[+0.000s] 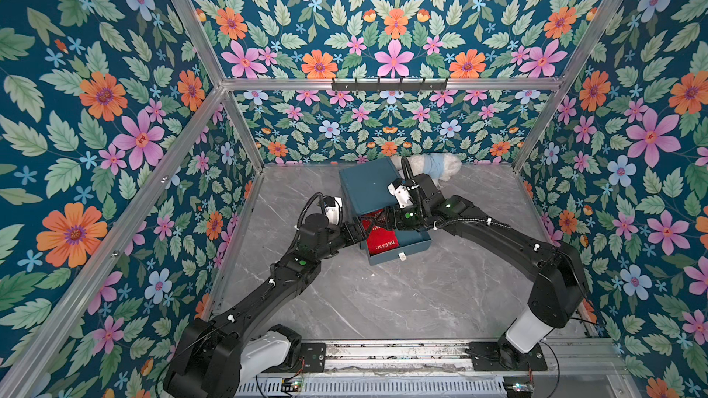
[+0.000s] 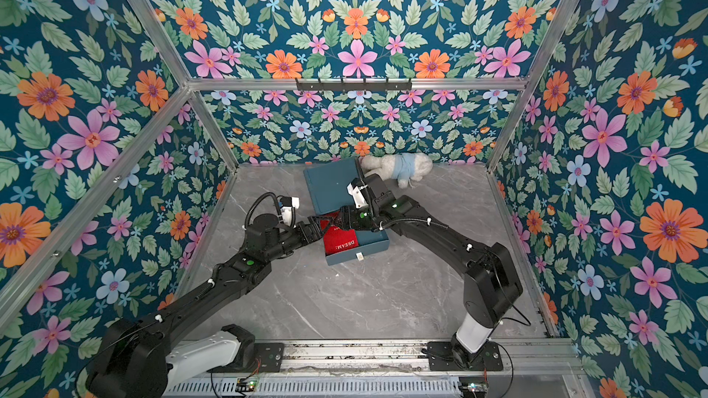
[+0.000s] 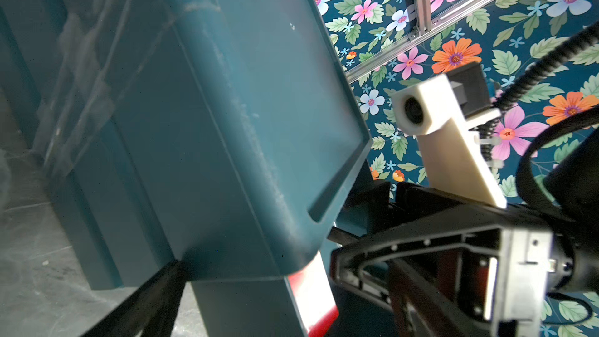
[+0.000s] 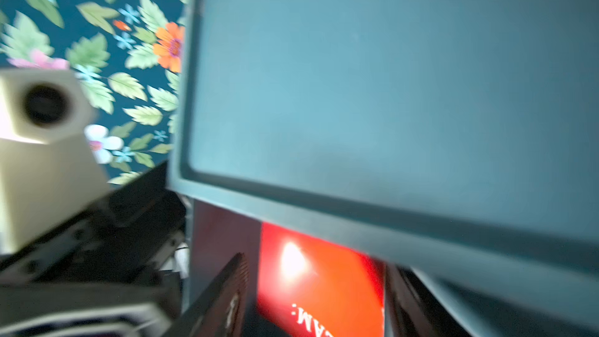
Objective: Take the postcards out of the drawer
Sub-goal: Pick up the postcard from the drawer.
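Postcards [image 1: 383, 241] lay inside the pulled-out drawer [image 1: 415, 250], and the top card [image 2: 341, 243] showed beautifully in both top views: glossy red, flat, rectangular, with white capitals reading "DREAM:". How many lay beneath it, I could not tell. That drawer, a smooth matte teal box with a small white tab on its front, jutted toward five o'clock from a matching teal cabinet [image 1: 364, 185] with rounded corners, on the grey marble-look table [image 1: 383, 300]. At the cabinet's one o'clock, against the floral wall, lay a fluffy white plush toy [image 1: 444, 165] with a pale blue band. Left gripper [image 1: 361, 229] sat at the drawer's nine o'clock edge, jaws spread wide, holding nothing I could see. Right gripper [image 1: 386, 220] reached in from three o'clock over the drawer's back end, by the cabinet's mouth. Its blurred wrist view showed black fingers [image 4: 223, 293] standing apart, with the top card's shiny face [image 4: 317, 270] in the gap. Whether they touched it, I could not tell.
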Available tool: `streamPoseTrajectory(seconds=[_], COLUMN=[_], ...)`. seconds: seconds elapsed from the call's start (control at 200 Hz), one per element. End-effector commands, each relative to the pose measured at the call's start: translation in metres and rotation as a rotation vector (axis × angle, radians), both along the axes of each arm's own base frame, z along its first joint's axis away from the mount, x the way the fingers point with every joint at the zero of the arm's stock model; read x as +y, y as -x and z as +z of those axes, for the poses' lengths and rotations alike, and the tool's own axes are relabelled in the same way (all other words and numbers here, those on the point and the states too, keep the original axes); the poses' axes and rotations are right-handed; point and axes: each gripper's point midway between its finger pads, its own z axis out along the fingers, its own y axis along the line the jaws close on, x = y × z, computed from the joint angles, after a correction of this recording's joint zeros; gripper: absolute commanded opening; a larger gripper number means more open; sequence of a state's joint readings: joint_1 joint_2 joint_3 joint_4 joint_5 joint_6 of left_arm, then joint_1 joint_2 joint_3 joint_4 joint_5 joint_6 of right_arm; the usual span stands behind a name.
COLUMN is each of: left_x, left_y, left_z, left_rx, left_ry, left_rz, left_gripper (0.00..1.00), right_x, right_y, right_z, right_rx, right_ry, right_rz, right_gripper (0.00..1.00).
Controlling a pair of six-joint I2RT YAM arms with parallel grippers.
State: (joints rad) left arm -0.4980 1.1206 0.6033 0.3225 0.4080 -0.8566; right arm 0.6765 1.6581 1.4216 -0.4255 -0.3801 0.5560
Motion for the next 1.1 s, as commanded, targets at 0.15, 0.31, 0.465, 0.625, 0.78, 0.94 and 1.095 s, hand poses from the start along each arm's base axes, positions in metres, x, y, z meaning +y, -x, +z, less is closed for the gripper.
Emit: streamPoseTrajectory(seconds=[0.15,0.31,0.465,0.625,0.78,0.94,1.095], left_x=[-0.005,-0.006,-0.005,-0.005,0.000,0.009,0.014], left_y=[-0.002,-0.003,-0.004,-0.005,-0.005,-0.010,-0.016], left_z=[0.011,0.011,0.011,0.011,0.012,0.016,0.020], left_rx=[-0.035,-0.032,-0.034,-0.033,-0.045,-0.075,-0.102], left_ry=[0.026,0.024,0.024,0.022,-0.004,-0.058,-0.094], left_rz=[-0.011,-0.013,-0.007,-0.003,0.021,0.069,0.097], left_gripper=[1.00,1.00,1.00,1.00,1.00,1.00,1.00], right_x=[0.010,0.012,0.011,0.008,0.001,-0.008,-0.014], right_y=[0.010,0.011,0.012,0.011,0.008,0.007,0.011], right_z=[0.045,0.039,0.026,0.022,0.027,0.033,0.041], right_rx=[0.012,0.041,0.073,0.077,0.059,0.063,0.082], right_ry=[-0.197,-0.215,-0.203,-0.189,-0.175,-0.177,-0.199], right_rz=[0.023,0.024,0.015,-0.002,-0.028,-0.056,-0.069], right_gripper=[0.66,0.63,0.56,0.35,0.08,0.00,0.00])
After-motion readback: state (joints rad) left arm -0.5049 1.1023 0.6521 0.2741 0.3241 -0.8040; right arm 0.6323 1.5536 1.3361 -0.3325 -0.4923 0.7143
